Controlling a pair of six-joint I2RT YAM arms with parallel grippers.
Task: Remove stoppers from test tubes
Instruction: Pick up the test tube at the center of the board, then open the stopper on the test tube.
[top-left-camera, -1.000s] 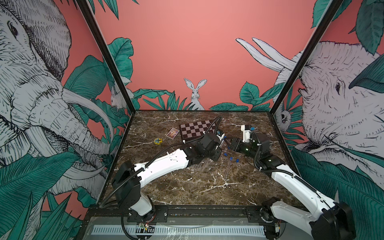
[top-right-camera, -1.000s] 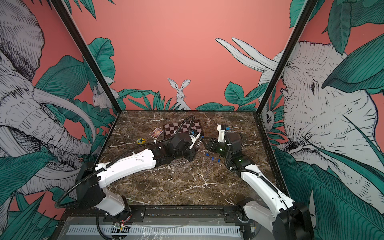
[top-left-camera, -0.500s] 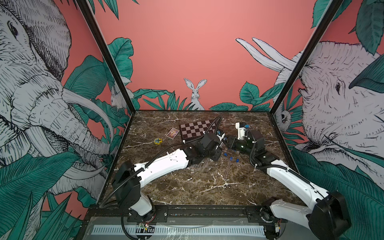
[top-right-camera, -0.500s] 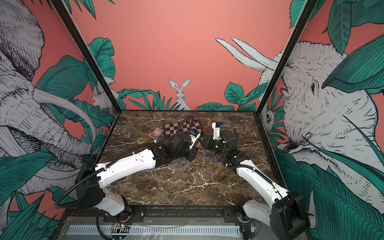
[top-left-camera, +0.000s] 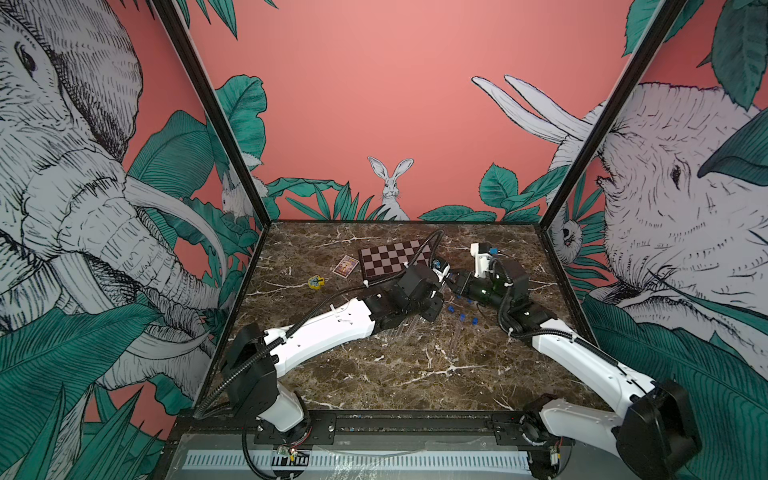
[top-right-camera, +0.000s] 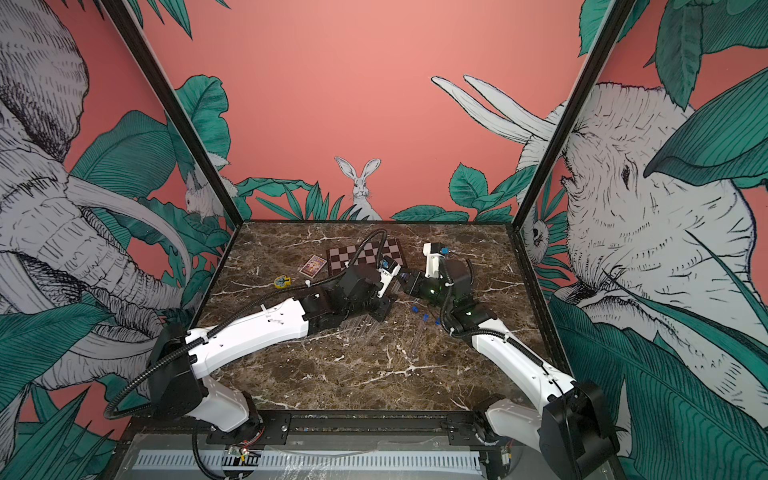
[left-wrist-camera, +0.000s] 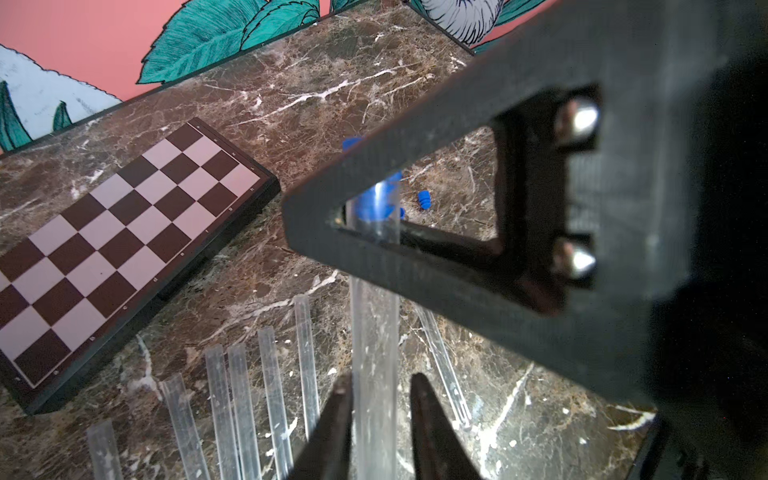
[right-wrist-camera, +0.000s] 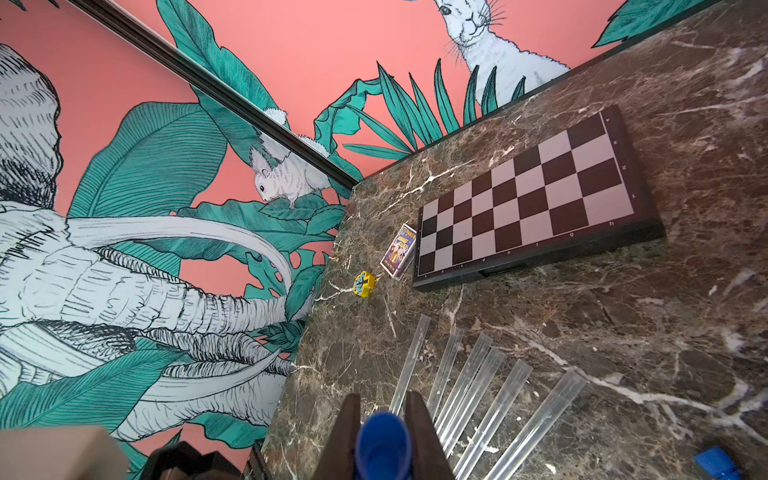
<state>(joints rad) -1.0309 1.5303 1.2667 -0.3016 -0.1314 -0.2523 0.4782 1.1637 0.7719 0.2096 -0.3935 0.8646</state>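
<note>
Right gripper (right-wrist-camera: 384, 403) nearer, snug around stopper (right-wrist-camera: 383, 444)

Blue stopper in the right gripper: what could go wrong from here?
The left gripper looks loose round the test tube, with a gap on one side, so when the right gripper pulls the blue stopper, the tube may come along instead of uncorking. If it slips out, it could drop among the uncapped tubes lying nearby and scatter them.

Test tubes (right-wrist-camera: 494, 415) before chessboard (right-wrist-camera: 528, 195), stoppers (right-wrist-camera: 712, 459) right
</note>
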